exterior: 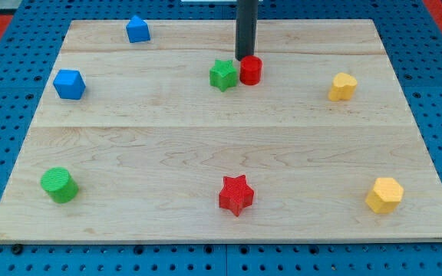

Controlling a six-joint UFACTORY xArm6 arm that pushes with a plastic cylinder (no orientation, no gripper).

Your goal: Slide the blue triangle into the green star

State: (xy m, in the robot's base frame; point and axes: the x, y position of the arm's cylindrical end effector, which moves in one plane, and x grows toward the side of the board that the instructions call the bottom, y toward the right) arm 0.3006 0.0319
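Eight blocks on counter (206, 153); my tip (245, 58) was nowhere near the blue triangle (137, 29).
Tip sat just behind the red cylinder (251, 70), w/ the green star (222, 74) close beside that, just left of tip. Triangle lay well left of tip, prob. untouched. Rod only, nothing to clench or release.

Tip: your rod comes down from the view's top; my tip (245, 58) sits just behind the red cylinder (251, 70).
Green star (222, 74): close by the red cylinder's left side.
Blue blocks: 2. You'll find the blue triangle (137, 29) at the top left and a blue cube (69, 83) below it, both well apart from the star.
Yellow: heart (342, 87) right; hexagon (384, 195) bottom right.
Bottom: green cylinder (58, 185) left, red star (235, 195) centre.
Surface: wooden board (206, 146).
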